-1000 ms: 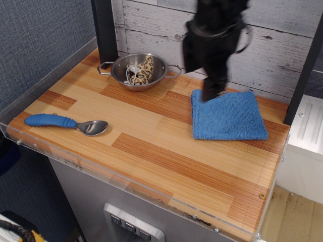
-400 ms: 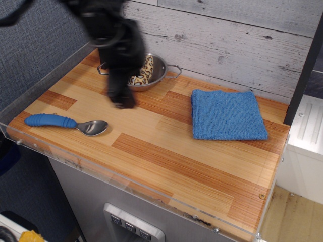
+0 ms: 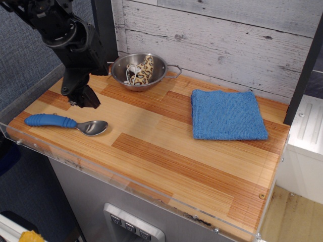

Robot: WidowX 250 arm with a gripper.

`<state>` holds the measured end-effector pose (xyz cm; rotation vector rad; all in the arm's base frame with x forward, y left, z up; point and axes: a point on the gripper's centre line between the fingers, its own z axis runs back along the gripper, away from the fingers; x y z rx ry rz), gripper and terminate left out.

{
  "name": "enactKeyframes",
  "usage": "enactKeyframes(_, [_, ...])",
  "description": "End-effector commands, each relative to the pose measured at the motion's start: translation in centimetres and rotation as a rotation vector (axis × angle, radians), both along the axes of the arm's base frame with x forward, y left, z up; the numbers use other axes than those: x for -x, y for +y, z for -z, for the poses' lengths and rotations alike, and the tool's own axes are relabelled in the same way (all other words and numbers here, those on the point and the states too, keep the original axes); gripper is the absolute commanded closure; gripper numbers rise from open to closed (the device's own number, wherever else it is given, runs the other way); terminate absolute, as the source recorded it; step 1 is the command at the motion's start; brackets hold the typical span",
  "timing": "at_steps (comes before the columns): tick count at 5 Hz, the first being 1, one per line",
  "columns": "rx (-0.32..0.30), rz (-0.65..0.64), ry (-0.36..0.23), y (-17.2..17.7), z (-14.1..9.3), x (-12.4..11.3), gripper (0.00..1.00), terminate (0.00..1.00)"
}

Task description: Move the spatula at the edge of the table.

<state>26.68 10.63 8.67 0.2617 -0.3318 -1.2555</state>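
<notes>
The spatula lies flat near the front left edge of the wooden table. Its blue ribbed handle points left and its shiny metal bowl points right. My black gripper hangs over the left part of the table, just behind the spatula's handle and a little above the wood. It holds nothing. Its fingers are wide open.
A steel two-handled bowl with a spotted item inside stands at the back. A blue square cloth lies at the back right. A clear acrylic rim runs along the table's front and left edges.
My gripper has swept from above the blue cloth, past the steel bowl, to the left side of the table behind the spatula. The spatula, bowl and cloth have not moved.
</notes>
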Motion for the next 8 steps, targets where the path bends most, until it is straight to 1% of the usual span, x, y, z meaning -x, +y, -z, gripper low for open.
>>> enactKeyframes(1, [-0.079,-0.049,-0.012,3.7,-1.0,-0.1,0.00,0.00])
enactKeyframes(2, [-0.144,-0.073,0.037,4.9,-0.1,0.3,0.00,0.00])
enactKeyframes(3, [-0.173,-0.062,0.085,5.4,1.0,1.2,0.00,0.00])
enactKeyframes(4, [-0.189,-0.080,0.117,5.8,2.1,1.4,0.00,0.00])
enactKeyframes(5, [-0.163,-0.100,0.160,6.5,3.4,1.4,0.00,0.00])
enactKeyframes(6, [-0.181,-0.115,0.215,7.0,4.9,1.7,0.00,0.00])
enactKeyframes(7, [-0.182,-0.121,0.251,7.2,6.1,1.7,0.00,0.00])
enactKeyframes(8, [-0.168,-0.130,0.264,7.6,6.7,1.4,0.00,0.00])
